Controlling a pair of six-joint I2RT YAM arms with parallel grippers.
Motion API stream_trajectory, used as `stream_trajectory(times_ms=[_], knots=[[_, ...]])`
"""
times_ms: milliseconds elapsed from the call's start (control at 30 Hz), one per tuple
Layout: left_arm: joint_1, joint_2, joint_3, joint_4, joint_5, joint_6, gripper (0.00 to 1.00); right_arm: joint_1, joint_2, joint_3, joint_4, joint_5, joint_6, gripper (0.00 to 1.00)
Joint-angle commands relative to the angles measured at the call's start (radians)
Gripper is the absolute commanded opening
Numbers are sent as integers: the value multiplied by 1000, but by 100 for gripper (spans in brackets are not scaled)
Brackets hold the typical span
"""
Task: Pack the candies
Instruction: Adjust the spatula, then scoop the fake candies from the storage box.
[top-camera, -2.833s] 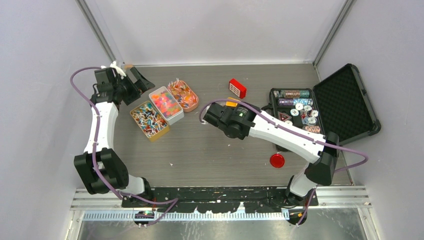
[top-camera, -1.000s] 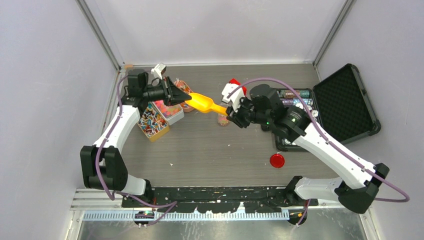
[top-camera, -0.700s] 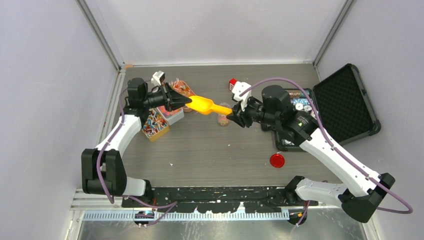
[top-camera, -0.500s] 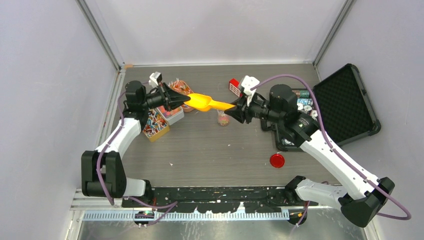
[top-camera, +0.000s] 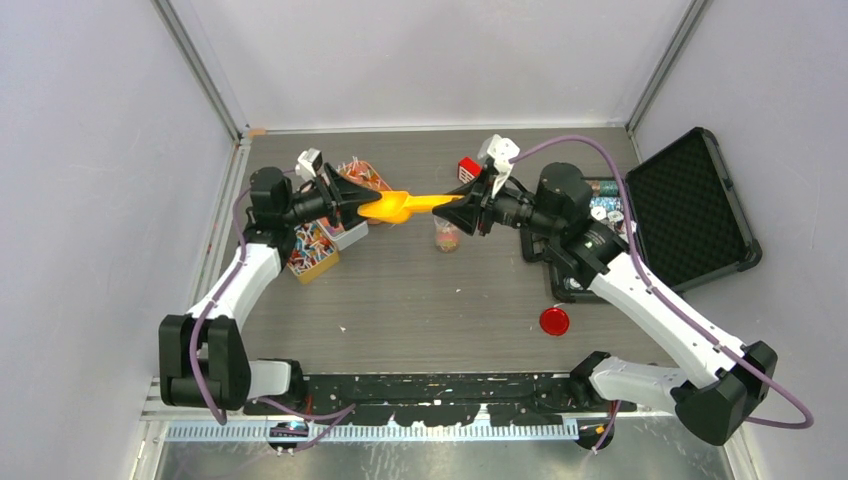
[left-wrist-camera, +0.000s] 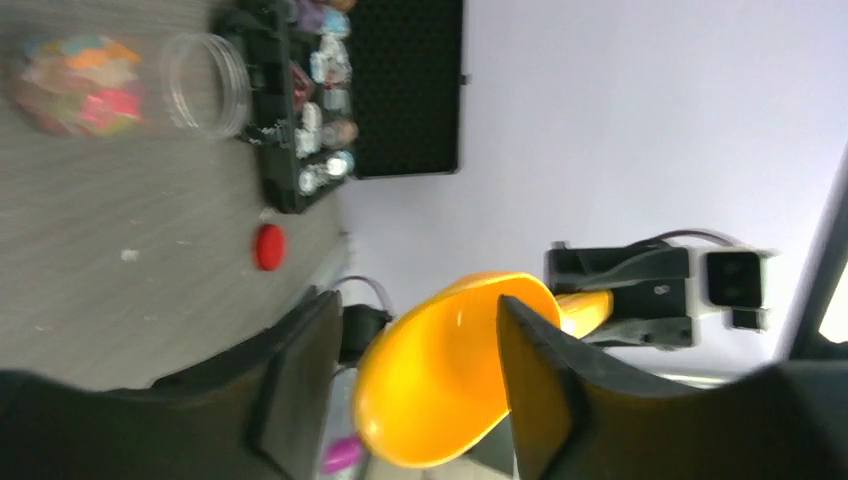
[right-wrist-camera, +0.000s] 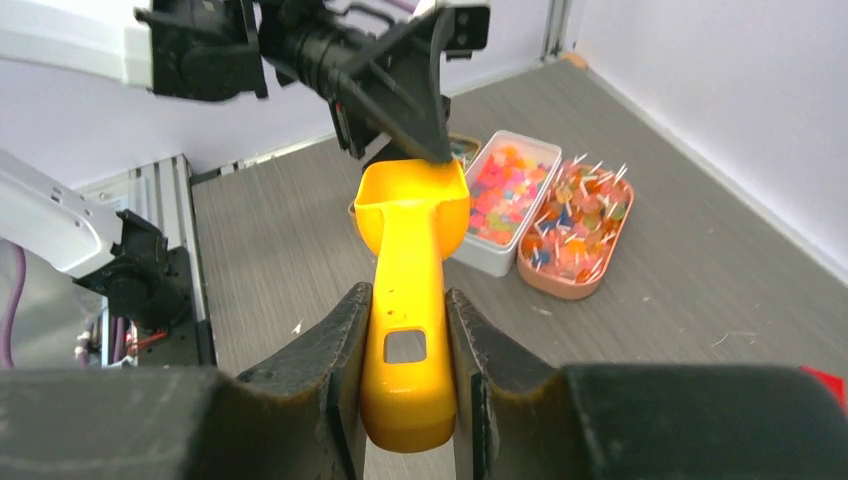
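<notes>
Three open trays and one clear jar hold the candies, many tiny bright sweets lying loose. The trays stand together at the far left of the grey wood-grain bench. A yellow rectangular tin holds multicoloured wrapped pieces. Near it, a white rectangular tray holds red, orange and yellow gummies. A peach oval tray holds pieces with pale sticks or wrapper ends (too small to tell which). The clear round jar stands near the bench centre, open and partly filled with mixed candies. A red round lid lies well apart from it, nearer the arm bases, and probably belongs to the jar.

Handling: each candy is judged light and too small for a reliable pinch. Gummies are likely soft and tacky; wrapped pieces are likely slippery. Take them in bulk with the yellow plastic scoop, which looks rigid. Grip it by the flat handle, not the bowl.

The scoop is in the air between the two arms, and its bowl shows no candies. The right hand is closed on the handle, one finger flat against each side. The left hand is about half open with the bowl between its fingers. The views do not settle whether it presses on the bowl or merely brackets it.
</notes>
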Motion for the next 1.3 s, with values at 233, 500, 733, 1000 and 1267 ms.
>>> stream_trajectory(times_ms=[233, 500, 733, 1000, 1267], knots=[[134, -37, 299, -617, -331, 555, 100, 10, 77, 144, -148, 148, 21, 0], [289, 164, 353, -508, -325, 567, 100, 85, 223, 300, -258, 388, 66, 0], [322, 395, 555, -639, -403, 732, 57, 264, 445, 537, -399, 680, 13, 0], [322, 552, 718, -672, -541, 856, 10, 362, 765, 846, -508, 770, -4, 0], [322, 681, 815, -712, -596, 945, 0, 390, 1008, 1096, -614, 852, -43, 0]])
